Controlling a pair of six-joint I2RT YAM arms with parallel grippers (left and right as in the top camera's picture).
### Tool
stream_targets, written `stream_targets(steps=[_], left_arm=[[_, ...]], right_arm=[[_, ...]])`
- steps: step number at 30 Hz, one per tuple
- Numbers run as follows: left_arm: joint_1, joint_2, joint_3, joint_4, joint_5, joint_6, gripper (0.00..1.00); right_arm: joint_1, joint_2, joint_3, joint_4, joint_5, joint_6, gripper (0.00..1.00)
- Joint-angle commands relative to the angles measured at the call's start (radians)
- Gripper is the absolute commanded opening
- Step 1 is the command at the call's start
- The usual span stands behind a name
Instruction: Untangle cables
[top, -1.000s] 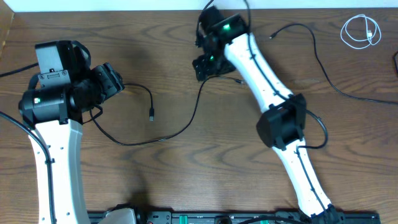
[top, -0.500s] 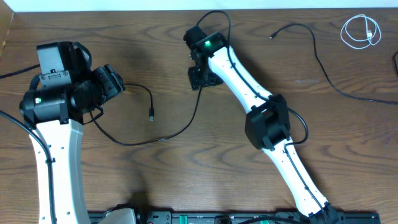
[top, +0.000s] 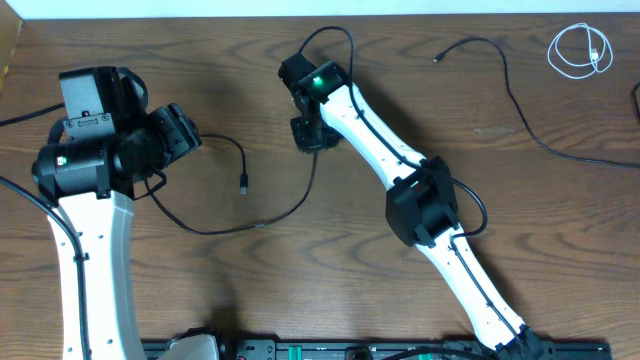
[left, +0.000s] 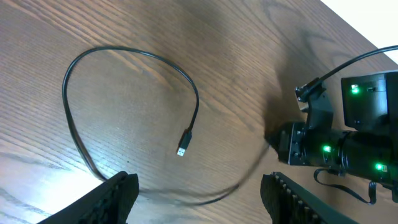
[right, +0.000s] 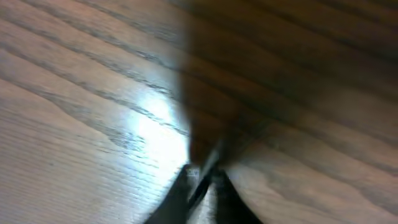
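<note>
black cable: your task piece. It lies in a loose curve over the left half of the wooden surface, looping past the left gripper and rising to the right gripper. Its USB plug lies free inside the loop.
change: in the last second your right arm has swung leftward from the middle of the far edge, coming down and only now closing on the cable. The plug and the loop by the left arm have hardly stirred.
right jaws: just closing on the black cable, as far as the blurred wrist view lets you judge.
left jaws: spread wide and grasping nothing. The cable runs under the gap between them.
second black cable: alone toward the far right edge, well apart.
white cord: coiled by itself in the far right corner.
meaning: no cord crosses another, so I judge the untangling nearly finished. You probably need only lay this end down clear of the rest.
</note>
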Motion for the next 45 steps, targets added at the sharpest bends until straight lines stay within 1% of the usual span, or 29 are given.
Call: stream_targets(steps=[1, 4, 7, 11, 13, 16, 20, 23, 27, 30, 34, 41, 42, 43, 45], left_arm=[[0.003, 0.008, -0.005, -0.003, -0.009, 0.001, 0.69], [0.003, 0.008, -0.005, -0.001, -0.01, 0.001, 0.69], [0.003, 0.008, -0.005, 0.005, -0.009, 0.001, 0.69], [0.002, 0.008, -0.005, 0.01, -0.003, 0.0, 0.69], [0.002, 0.008, -0.005, 0.012, -0.003, 0.0, 0.69], [0.002, 0.008, -0.005, 0.017, -0.003, 0.0, 0.69], [0.002, 0.008, -0.005, 0.026, -0.002, 0.0, 0.69], [0.002, 0.008, -0.005, 0.031, -0.002, -0.002, 0.69], [0.002, 0.009, -0.005, 0.034, -0.002, -0.002, 0.69], [0.002, 0.009, -0.005, 0.036, -0.002, -0.002, 0.69], [0.002, 0.009, -0.005, 0.035, 0.002, -0.002, 0.69], [0.002, 0.009, -0.005, 0.036, 0.017, -0.002, 0.69], [0.002, 0.009, -0.005, 0.036, 0.017, -0.002, 0.69], [0.002, 0.009, -0.005, 0.035, 0.017, -0.002, 0.69], [0.002, 0.009, -0.005, 0.035, 0.017, -0.002, 0.69]], right_arm=[[-0.047, 0.012, 0.006, -0.027, 0.026, -0.031, 0.01], [-0.116, -0.029, 0.029, -0.067, 0.026, -0.078, 0.01], [-0.212, -0.111, 0.064, -0.111, 0.047, -0.134, 0.01], [-0.365, -0.277, 0.098, -0.167, 0.108, -0.201, 0.01], [-0.455, -0.381, 0.098, -0.18, 0.138, -0.231, 0.01], [-0.629, -0.56, 0.098, -0.187, 0.169, -0.234, 0.01], [-0.847, -0.721, 0.098, -0.182, 0.208, -0.233, 0.01], [-1.013, -0.799, 0.098, -0.18, 0.216, -0.233, 0.01], [-1.165, -0.836, 0.098, -0.183, 0.216, -0.233, 0.01], [-1.228, -0.833, 0.093, -0.187, 0.216, -0.233, 0.01], [-1.241, -0.802, 0.091, -0.182, 0.232, -0.233, 0.01], [-1.222, -0.659, 0.09, -0.203, 0.295, -0.23, 0.01], [-1.222, -0.642, 0.09, -0.211, 0.296, -0.213, 0.05], [-1.221, -0.624, 0.09, -0.22, 0.295, -0.196, 0.12], [-1.222, -0.594, 0.09, -0.243, 0.295, -0.176, 0.41]])
